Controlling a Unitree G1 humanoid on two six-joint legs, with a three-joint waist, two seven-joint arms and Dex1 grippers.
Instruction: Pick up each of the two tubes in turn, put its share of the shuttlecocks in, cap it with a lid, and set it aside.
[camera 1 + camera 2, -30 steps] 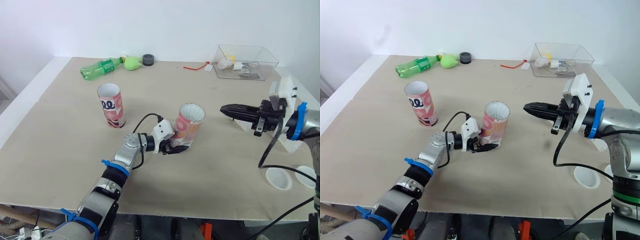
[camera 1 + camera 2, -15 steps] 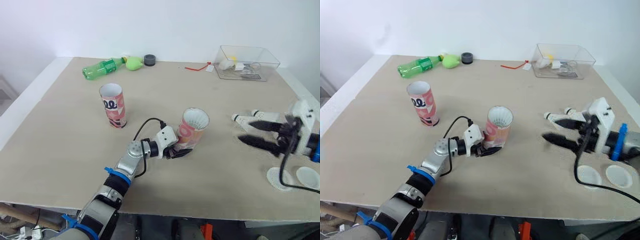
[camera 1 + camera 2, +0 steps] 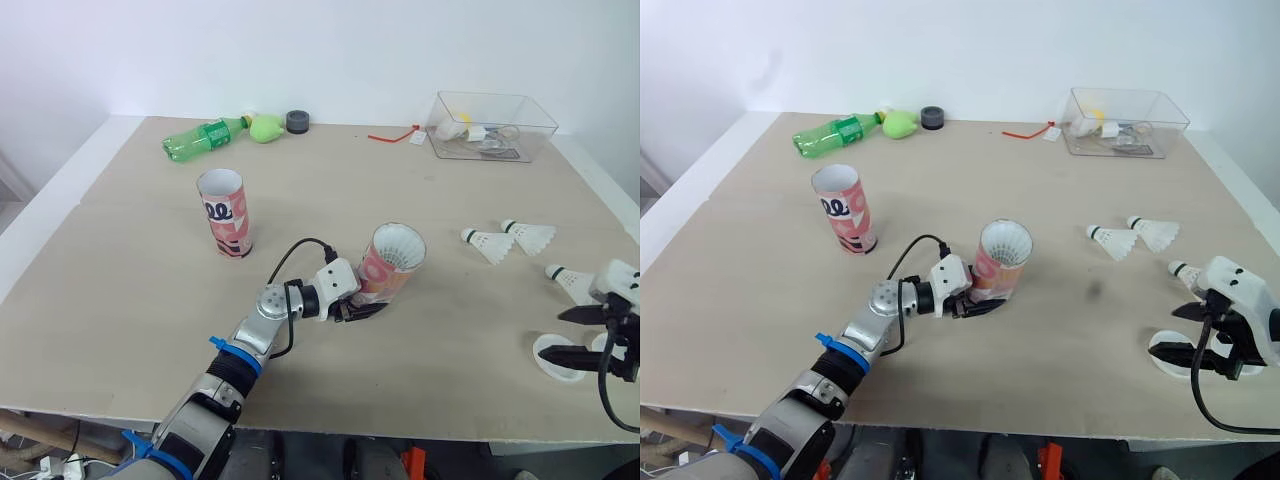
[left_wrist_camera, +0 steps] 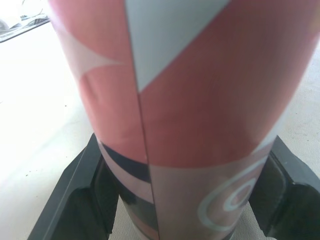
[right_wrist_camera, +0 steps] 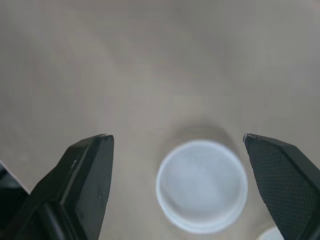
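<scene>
A pink patterned tube (image 3: pixel 392 265) leans to the right in the middle of the table, its mouth showing white inside. My left gripper (image 3: pixel 362 305) is shut on its base, one black finger (image 4: pixel 75 200) on either side of the tube (image 4: pixel 190 115). A second tube (image 3: pixel 224 212) stands upright to the left. Three shuttlecocks (image 3: pixel 487 243) (image 3: pixel 528 235) (image 3: pixel 570 279) lie on the right. My right gripper (image 3: pixel 562 334) hangs open near the front right edge, over a white lid (image 5: pixel 202 185), which sits between its fingers (image 5: pixel 82 185). Another lid (image 3: pixel 603 346) lies beside it.
Along the far edge lie a green bottle (image 3: pixel 200 137), a green object (image 3: pixel 265 126) and a black roll (image 3: pixel 297 121). A clear box (image 3: pixel 492 124) with small items stands at the back right, with a red tag (image 3: pixel 395 135) near it.
My right gripper was shut near the tube's mouth; it has opened and moved right and down over the lid. The held tube leans further to the right.
</scene>
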